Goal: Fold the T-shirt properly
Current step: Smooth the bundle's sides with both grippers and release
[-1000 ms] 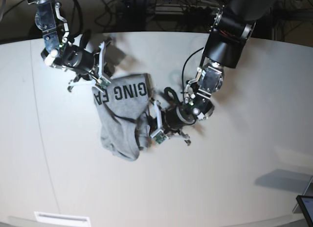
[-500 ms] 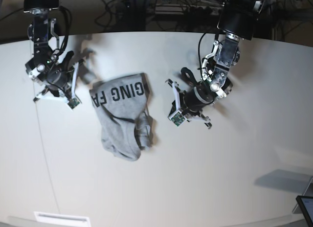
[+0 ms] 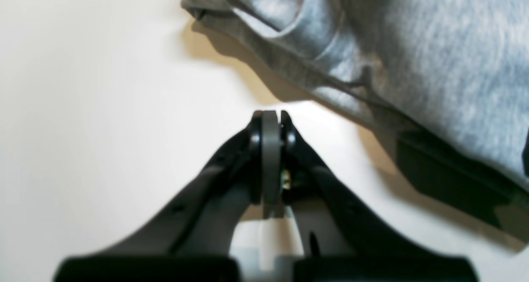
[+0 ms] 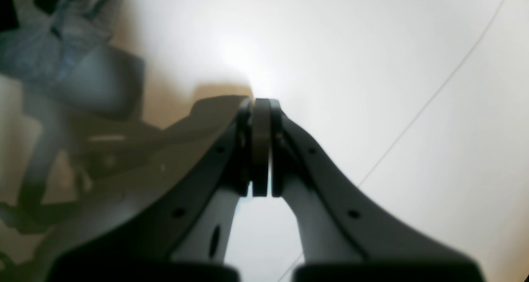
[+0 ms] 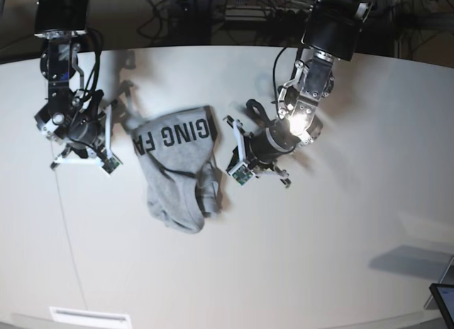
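Note:
The grey T-shirt (image 5: 179, 174) lies bunched in a rough folded bundle at the table's middle left, with black letters "GING FA" across its upper part. My left gripper (image 5: 233, 150) sits shut and empty just right of the bundle. In the left wrist view its fingertips (image 3: 271, 118) are pressed together over bare table, and the T-shirt (image 3: 413, 46) fills the upper right just beyond them. My right gripper (image 5: 112, 128) is left of the shirt, apart from it. The right wrist view shows it (image 4: 260, 105) shut on nothing over white table.
The white table (image 5: 319, 237) has a thin seam line (image 5: 64, 222) running down its left side. A dark screen corner (image 5: 444, 298) pokes in at the bottom right and a white label (image 5: 89, 316) lies at the front left edge. Cables crowd the back.
A second ago both grippers were at the shirt's edges. Both have pulled away empty, the right one far left. In the last half second the left gripper has drifted back toward the shirt.

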